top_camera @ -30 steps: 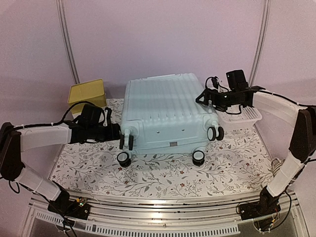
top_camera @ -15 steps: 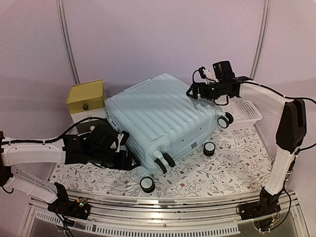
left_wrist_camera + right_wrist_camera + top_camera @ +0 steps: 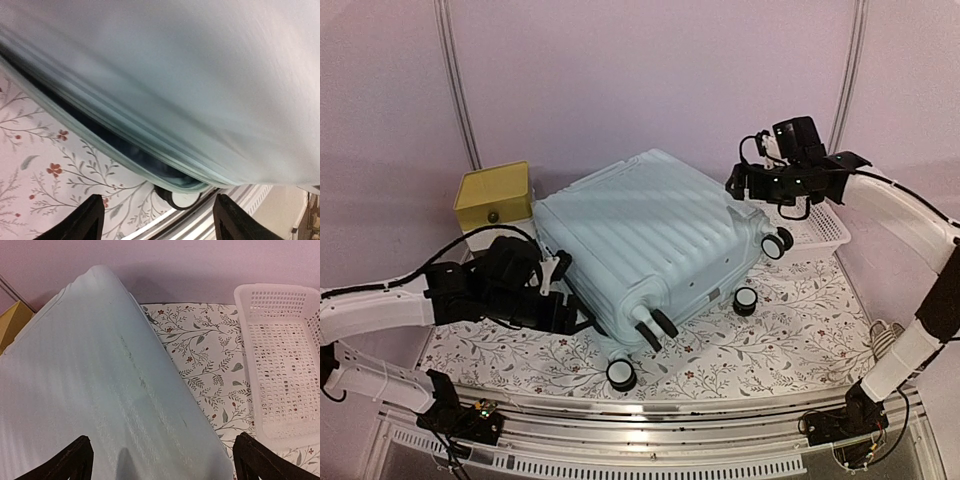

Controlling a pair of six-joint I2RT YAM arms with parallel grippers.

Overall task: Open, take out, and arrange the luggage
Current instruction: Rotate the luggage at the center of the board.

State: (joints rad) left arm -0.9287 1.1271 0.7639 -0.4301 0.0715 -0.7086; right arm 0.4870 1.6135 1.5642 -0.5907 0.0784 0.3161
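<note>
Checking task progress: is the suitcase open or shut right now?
Slightly open: the suitcase lies flat on the table, the shells parted along the left edge, with the dark inside showing.

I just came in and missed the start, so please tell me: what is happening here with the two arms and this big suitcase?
Two robot arms are at the pale blue luggage, which lies skewed on the flowered table. The left end effector is open, low beside its near-left edge. The right end effector is open above its far right corner, near the white basket. The luggage is slightly open; nothing is out yet.
</note>
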